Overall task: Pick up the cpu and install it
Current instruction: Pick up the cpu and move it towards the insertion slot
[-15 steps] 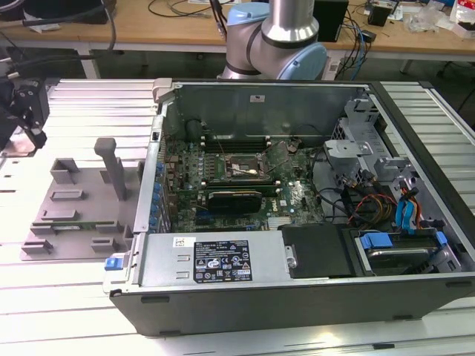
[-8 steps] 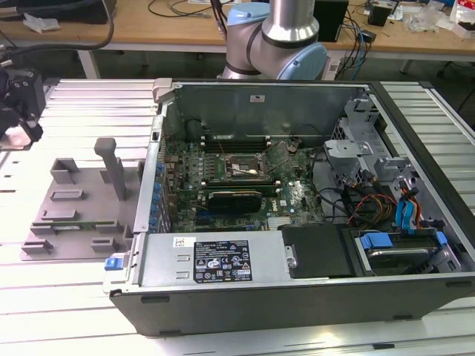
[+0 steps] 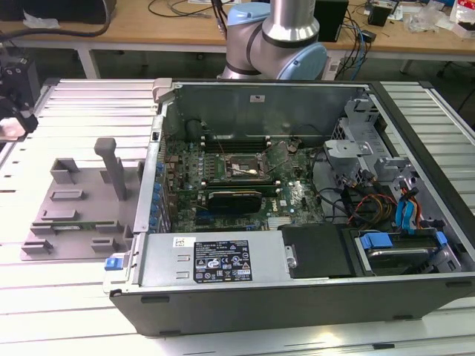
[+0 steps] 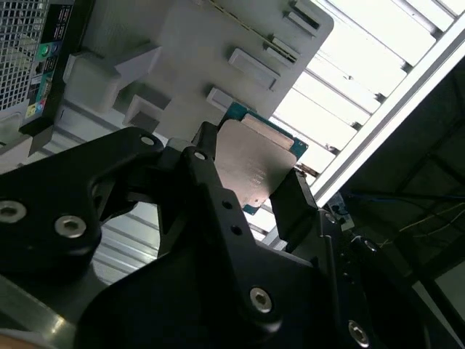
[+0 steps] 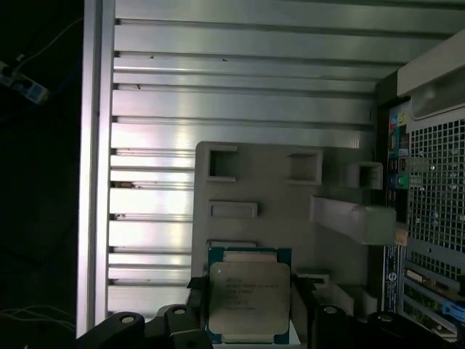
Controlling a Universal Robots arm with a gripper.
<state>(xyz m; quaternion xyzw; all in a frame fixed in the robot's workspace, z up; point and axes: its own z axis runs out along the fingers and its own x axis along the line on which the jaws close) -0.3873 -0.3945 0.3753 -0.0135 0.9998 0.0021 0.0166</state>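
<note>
The cpu [image 5: 247,298] is a flat square chip with a pale silver top and a thin blue-green rim. In both wrist views it sits between my gripper's [image 5: 247,292] black fingers [image 5: 195,289], held by two opposite edges. The gripper [image 4: 251,171] is shut on the cpu [image 4: 254,160], which hangs well above the grey plastic tray [image 5: 276,189]. In the exterior view the open computer case [image 3: 297,185] lies on its side. Its motherboard's empty socket [image 3: 241,167] shows near the middle.
The grey tray [image 3: 74,208] with upright posts lies on the ribbed aluminium table [image 3: 82,111], at the exterior view's left of the case. The arm's base [image 3: 274,37] stands behind the case. Cables, drive bays and a power supply [image 3: 215,256] crowd the case's interior.
</note>
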